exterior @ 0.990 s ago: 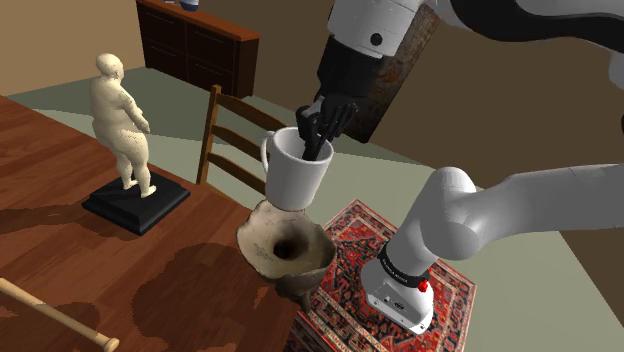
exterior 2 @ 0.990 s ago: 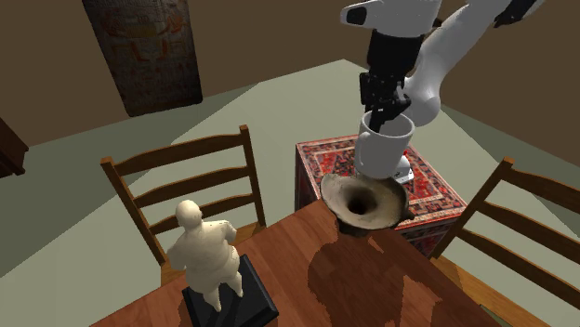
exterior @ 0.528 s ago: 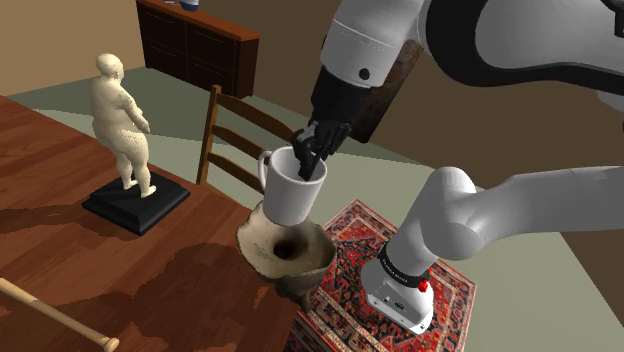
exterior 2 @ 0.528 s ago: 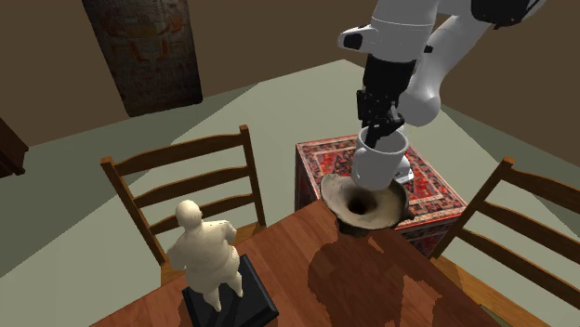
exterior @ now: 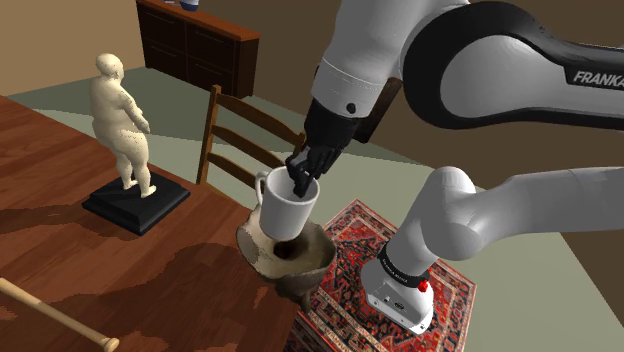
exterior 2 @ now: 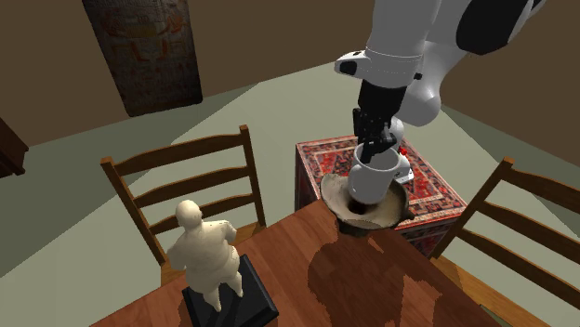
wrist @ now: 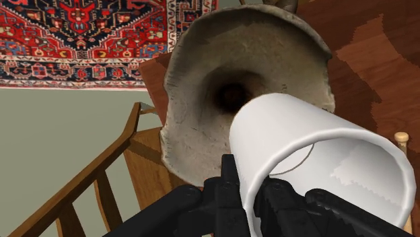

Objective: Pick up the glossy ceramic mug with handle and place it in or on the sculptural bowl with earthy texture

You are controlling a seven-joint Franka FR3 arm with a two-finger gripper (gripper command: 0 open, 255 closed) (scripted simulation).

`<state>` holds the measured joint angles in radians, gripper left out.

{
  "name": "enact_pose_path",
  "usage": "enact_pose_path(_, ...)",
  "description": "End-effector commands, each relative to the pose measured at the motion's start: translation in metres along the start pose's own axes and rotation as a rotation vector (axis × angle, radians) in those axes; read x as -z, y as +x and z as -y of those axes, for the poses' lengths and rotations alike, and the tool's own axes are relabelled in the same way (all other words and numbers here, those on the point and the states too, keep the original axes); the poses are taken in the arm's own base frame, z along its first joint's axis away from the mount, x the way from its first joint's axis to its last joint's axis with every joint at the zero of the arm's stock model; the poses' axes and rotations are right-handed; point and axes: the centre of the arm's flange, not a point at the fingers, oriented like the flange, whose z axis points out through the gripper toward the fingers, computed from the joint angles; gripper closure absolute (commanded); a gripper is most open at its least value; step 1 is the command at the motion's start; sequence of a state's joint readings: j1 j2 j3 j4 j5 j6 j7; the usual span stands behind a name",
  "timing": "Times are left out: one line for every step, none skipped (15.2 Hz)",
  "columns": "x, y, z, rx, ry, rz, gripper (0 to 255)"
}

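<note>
The bowl at the table edge is hiding the base of the mug from us, so we are unsure whether they touch. The mug is standing nearly upright in the bowl, mouth up, handle pointing toward the shoulder view's left. The fingers are clamping its wall, one partly hidden inside.

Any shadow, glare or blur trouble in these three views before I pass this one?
Shoulder view: dark, hard-edged shadow patches lie on the table beside the bowl; the mug shows no glare. Second exterior view: a similar dark patch on the wood, on the camera's side of the bowl. Wrist view: jagged-edged shading inside the mug; nothing blurred.
</note>
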<state>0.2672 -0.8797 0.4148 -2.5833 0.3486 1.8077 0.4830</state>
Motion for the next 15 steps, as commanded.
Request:
enact_pose_path(-0.005, -0.001, -0.001, 0.0, 0.0, -0.001, 255)
enact_pose_path(-0.005, -0.001, -0.001, 0.0, 0.0, -0.001, 255)
enact_pose_path(-0.005, -0.001, -0.001, 0.0, 0.0, -0.001, 255)
enact_pose_path(-0.005, -0.001, -0.001, 0.0, 0.0, -0.001, 255)
enact_pose_path(-0.005, -0.001, -0.001, 0.0, 0.0, -0.001, 255)
enact_pose_path(-0.005, -0.001, -0.001, 0.0, 0.0, -0.001, 255)
enact_pose_path(-0.005, -0.001, -0.001, 0.0, 0.0, -0.001, 255)
enact_pose_path(-0.005, -0.001, -0.001, 0.0, 0.0, -0.001, 255)
enact_pose_path(-0.005, -0.001, -0.001, 0.0, 0.0, -0.001, 0)
enact_pose_path(-0.005, -0.001, -0.001, 0.0, 0.0, -0.001, 0)
enact_pose_path(-0.005, -0.001, -0.001, 0.0, 0.0, -0.001, 0)
enact_pose_path(-0.005, -0.001, -0.001, 0.0, 0.0, -0.001, 0)
enact_pose_path(-0.005, -0.001, -0.001, 0.0, 0.0, -0.001, 0)
enact_pose_path(-0.005, -0.001, -0.001, 0.0, 0.0, -0.001, 0)
enact_pose_path(0.008, -0.001, -0.001, 0.0, 0.0, -0.001, 0)
